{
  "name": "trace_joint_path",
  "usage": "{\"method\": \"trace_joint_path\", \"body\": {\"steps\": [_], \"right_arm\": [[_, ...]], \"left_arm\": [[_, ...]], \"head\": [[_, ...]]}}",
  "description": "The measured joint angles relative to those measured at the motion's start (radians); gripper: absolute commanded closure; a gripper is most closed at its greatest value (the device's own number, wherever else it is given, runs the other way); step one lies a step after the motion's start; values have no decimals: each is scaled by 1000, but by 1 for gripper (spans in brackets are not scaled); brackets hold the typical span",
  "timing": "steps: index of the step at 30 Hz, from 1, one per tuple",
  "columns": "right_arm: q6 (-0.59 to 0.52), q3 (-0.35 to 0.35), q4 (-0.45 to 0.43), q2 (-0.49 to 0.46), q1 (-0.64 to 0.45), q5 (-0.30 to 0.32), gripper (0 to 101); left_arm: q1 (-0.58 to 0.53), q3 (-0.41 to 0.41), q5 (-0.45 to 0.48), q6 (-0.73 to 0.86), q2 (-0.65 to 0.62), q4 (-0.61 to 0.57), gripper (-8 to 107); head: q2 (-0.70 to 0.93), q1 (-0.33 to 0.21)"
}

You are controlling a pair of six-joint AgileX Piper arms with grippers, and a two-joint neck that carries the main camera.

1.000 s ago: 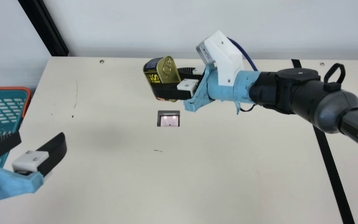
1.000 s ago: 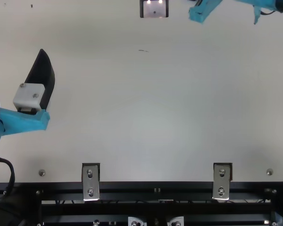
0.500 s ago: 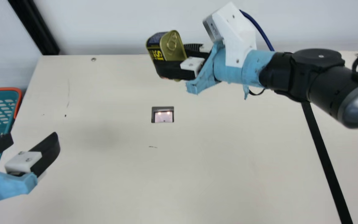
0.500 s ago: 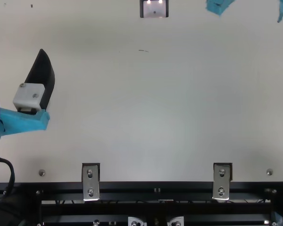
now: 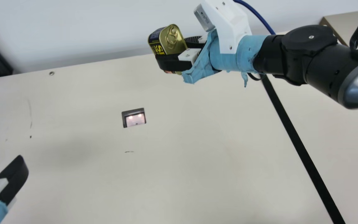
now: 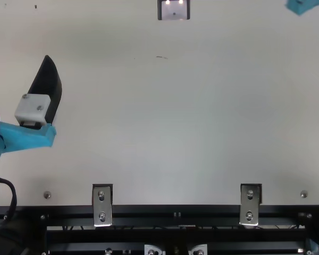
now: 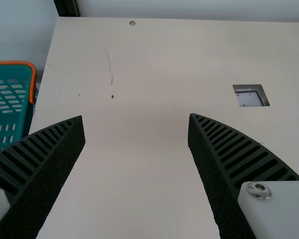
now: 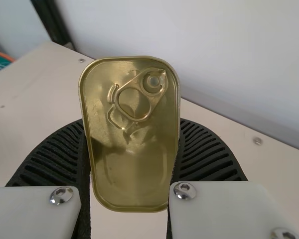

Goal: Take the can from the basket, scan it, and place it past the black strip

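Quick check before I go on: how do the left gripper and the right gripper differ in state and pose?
The left gripper is open and empty; the right gripper is shut on the can.
In the main view, the left gripper is at lower left, the right gripper up by the table's far edge.
Both have black ribbed fingers.

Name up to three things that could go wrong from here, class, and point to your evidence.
The can, pinched between the right gripper's fingers and raised above the table, could slip and drop.

It is tilted in the main view, so it might topple if released that way.

It appears on the scanner window's side of the black strip, so releasing too early could leave it short.
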Motion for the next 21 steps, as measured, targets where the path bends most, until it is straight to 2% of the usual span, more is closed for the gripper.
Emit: {"method": "trace_joint_path", "body": {"steps": [8,15,21], "right_arm": [[79,71,-126,-98,-137,-2,101],[119,128,-225,-172,-265,-2,101],[182,137,-339,-190,-366,4,101]], "left_arm": [[0,0,0,0,0,0,9],[0,0,0,0,0,0,9],[0,0,0,0,0,0,9]], "head": [[-92,5],[-102,0],[-102,0]]}}
